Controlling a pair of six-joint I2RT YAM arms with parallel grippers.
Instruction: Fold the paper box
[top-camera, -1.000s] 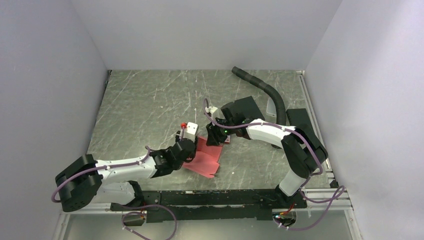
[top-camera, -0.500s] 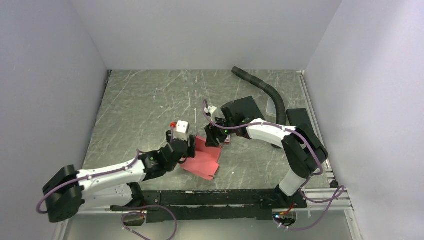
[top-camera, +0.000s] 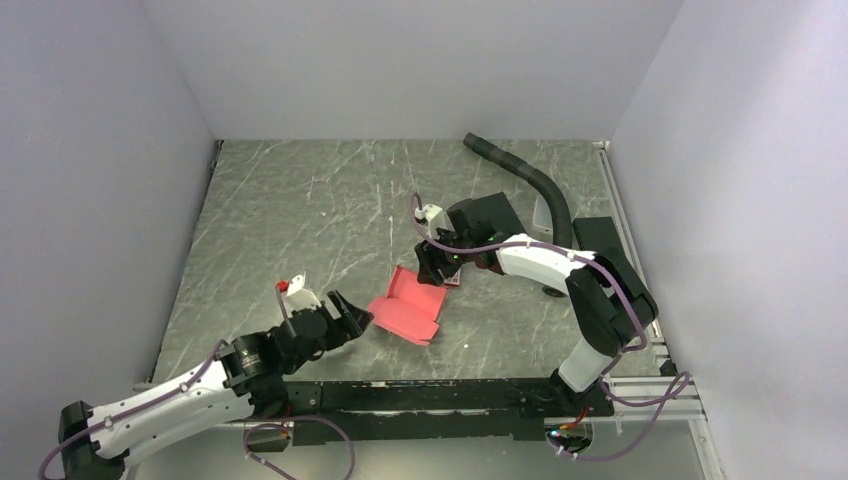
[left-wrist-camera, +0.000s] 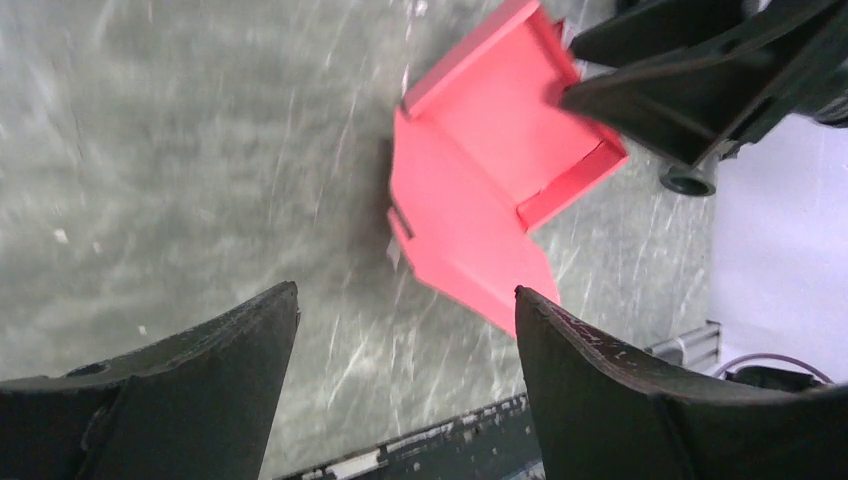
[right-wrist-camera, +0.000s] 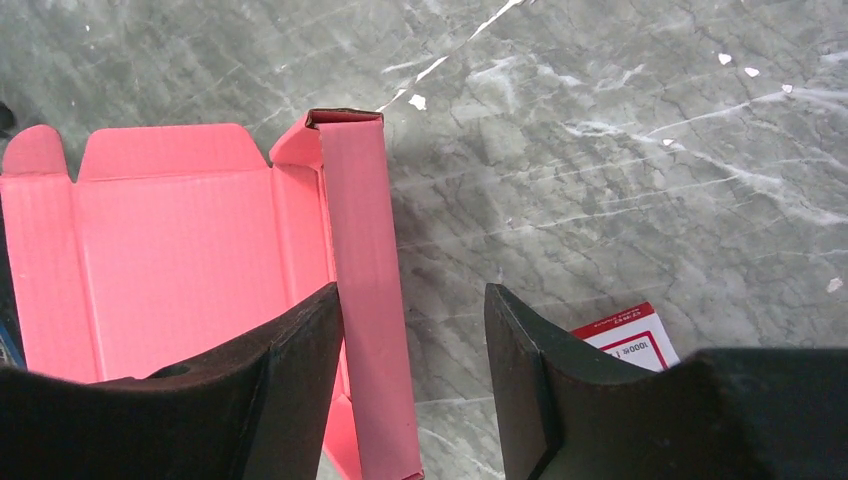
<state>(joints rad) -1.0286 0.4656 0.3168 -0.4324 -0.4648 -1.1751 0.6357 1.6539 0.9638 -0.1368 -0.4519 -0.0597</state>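
Right jaws apart; card (right-wrist-camera: 625, 335) print blurred

**Both end effectors open; left arm low, right arm reaching in**

The left arm (top-camera: 170, 400) lies low along the near left, its forearm angled toward the centre. The left end effector (top-camera: 348, 312) has its two fingers spread wide and grips nothing. The right arm (top-camera: 540, 262) rises from the near right, bends at the elbow and stretches leftward to mid-scene. The right end effector (top-camera: 432, 268) points downward with its fingers parted.

The left arm (top-camera: 170, 402) and right arm (top-camera: 545, 262) have white shells, black joints and black jaws. A lilac cable (top-camera: 634, 312) runs along each, past a white wrist block (top-camera: 301, 295).
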